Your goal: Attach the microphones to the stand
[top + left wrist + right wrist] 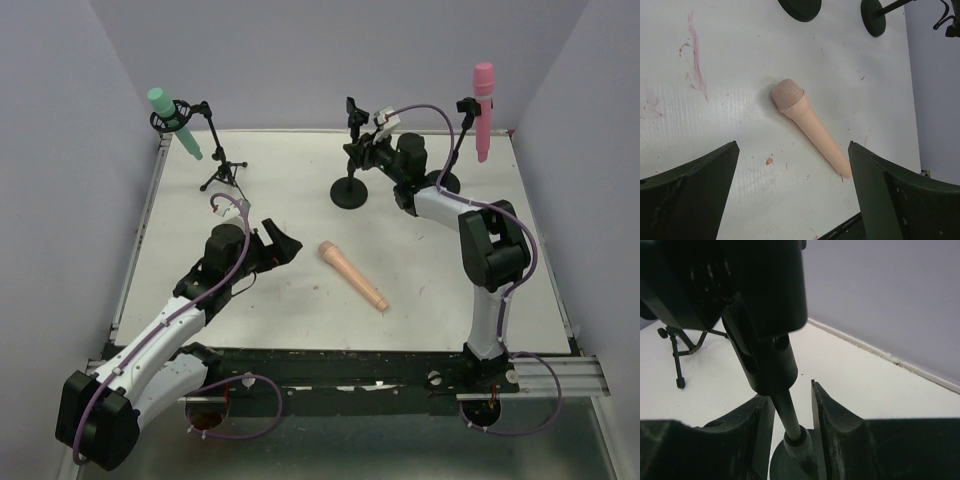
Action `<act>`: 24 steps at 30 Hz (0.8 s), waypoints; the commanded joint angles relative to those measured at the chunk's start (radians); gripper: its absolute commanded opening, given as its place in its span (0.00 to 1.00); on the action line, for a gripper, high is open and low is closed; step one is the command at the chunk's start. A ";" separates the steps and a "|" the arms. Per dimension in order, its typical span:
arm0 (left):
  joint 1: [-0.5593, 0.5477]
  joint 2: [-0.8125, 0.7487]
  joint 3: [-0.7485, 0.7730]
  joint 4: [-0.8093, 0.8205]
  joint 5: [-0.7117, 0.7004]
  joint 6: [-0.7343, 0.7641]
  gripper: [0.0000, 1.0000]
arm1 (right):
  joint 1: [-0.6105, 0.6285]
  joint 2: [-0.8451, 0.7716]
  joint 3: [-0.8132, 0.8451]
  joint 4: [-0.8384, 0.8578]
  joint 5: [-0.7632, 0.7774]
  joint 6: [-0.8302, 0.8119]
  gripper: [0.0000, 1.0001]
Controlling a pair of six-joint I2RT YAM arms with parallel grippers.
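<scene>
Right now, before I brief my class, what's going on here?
Two microphones are already mounted: the teal-green matte microphone on the tripod stand and the pink matte microphone on the right stand. The peach matte microphone lies on the white table. The left tool hangs open by it; the right tool straddles the pole of the empty black round-based stand.

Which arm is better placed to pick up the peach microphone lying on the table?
Left. The left hand is open and hovers close to the peach microphone, which the left wrist view frames between its fingers. The right hand is farther back, with a finger on either side of the empty stand pole.
</scene>
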 commanded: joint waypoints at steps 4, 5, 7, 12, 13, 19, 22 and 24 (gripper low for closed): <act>-0.003 -0.002 0.023 -0.009 0.029 -0.005 0.98 | 0.000 0.005 0.016 0.028 -0.076 -0.090 0.22; -0.003 -0.003 0.015 0.003 0.044 0.004 0.98 | 0.000 -0.018 -0.001 0.013 -0.091 -0.112 0.19; -0.001 -0.002 0.000 0.046 0.093 0.019 0.98 | -0.013 -0.067 -0.024 -0.044 -0.146 -0.149 0.14; -0.005 0.046 0.004 0.085 0.162 -0.018 0.98 | -0.096 -0.193 -0.027 -0.318 -0.448 -0.259 0.07; -0.005 0.057 0.015 0.083 0.177 -0.027 0.98 | -0.113 -0.227 -0.027 -0.398 -0.529 -0.311 0.07; -0.029 0.081 0.027 0.100 0.201 -0.059 0.98 | -0.135 -0.360 -0.117 -0.697 -0.787 -0.586 0.08; -0.058 0.090 0.027 0.109 0.193 -0.082 0.98 | -0.135 -0.411 -0.203 -0.715 -0.853 -0.637 0.09; -0.087 0.098 0.033 0.103 0.176 -0.093 0.98 | -0.135 -0.432 -0.254 -0.718 -0.881 -0.655 0.10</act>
